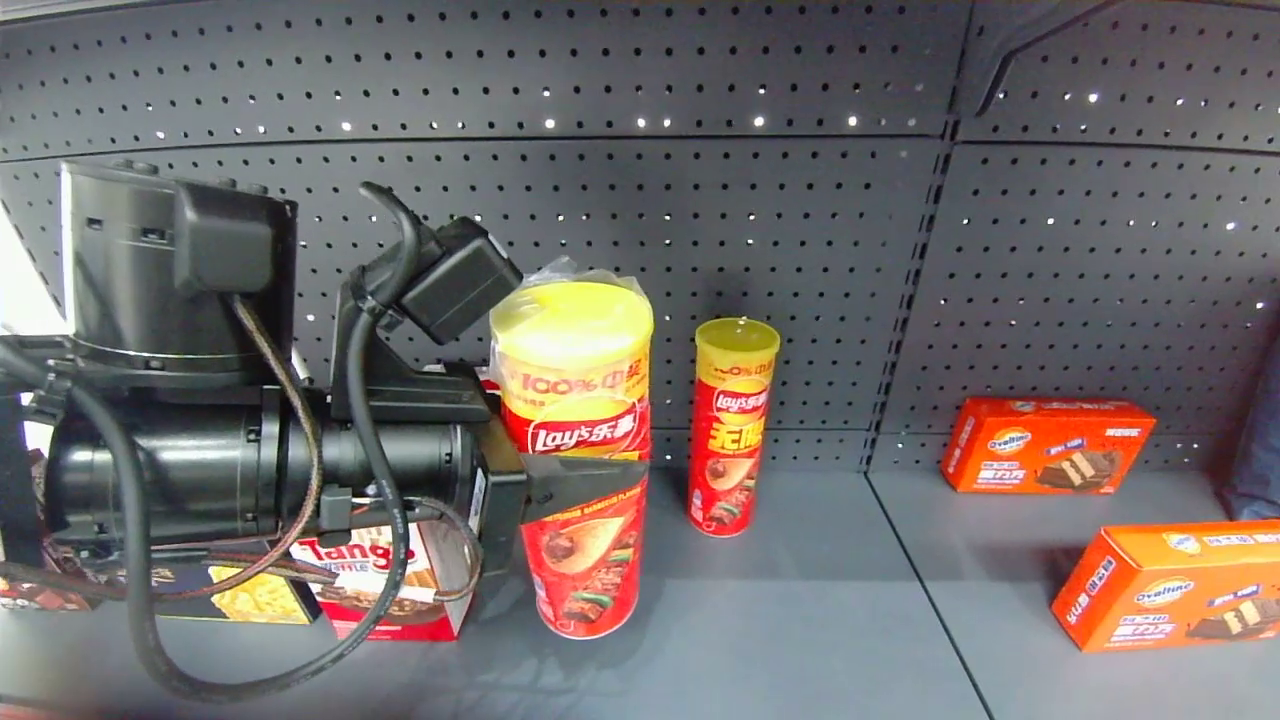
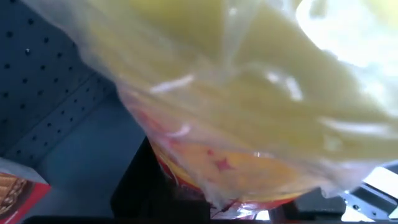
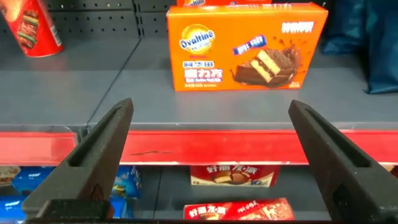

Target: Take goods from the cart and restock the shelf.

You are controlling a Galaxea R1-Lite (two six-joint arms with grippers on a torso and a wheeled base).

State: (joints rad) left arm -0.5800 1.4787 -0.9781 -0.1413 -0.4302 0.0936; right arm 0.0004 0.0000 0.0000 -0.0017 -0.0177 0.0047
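Observation:
A tall red chip can [image 1: 585,540] with a yellow lid and clear plastic wrap stands upright, its base down at the grey shelf [image 1: 800,620]. My left gripper [image 1: 565,485] is shut on the can's middle from the left. In the left wrist view the wrapped yellow top [image 2: 249,93] sits close to the lens. A second, slimmer chip can [image 1: 733,427] stands farther back to the right, apart from the held one. My right gripper [image 3: 210,109] is open with nothing between its fingers, in front of the shelf's red front strip [image 3: 217,146].
A red-and-white wafer box [image 1: 385,590] and a yellow snack box [image 1: 255,595] sit behind my left arm. Two orange cake boxes [image 1: 1045,445] [image 1: 1170,585] lie on the right bay. The perforated back panel [image 1: 700,200] closes the rear. More boxes [image 3: 233,174] fill the lower shelf.

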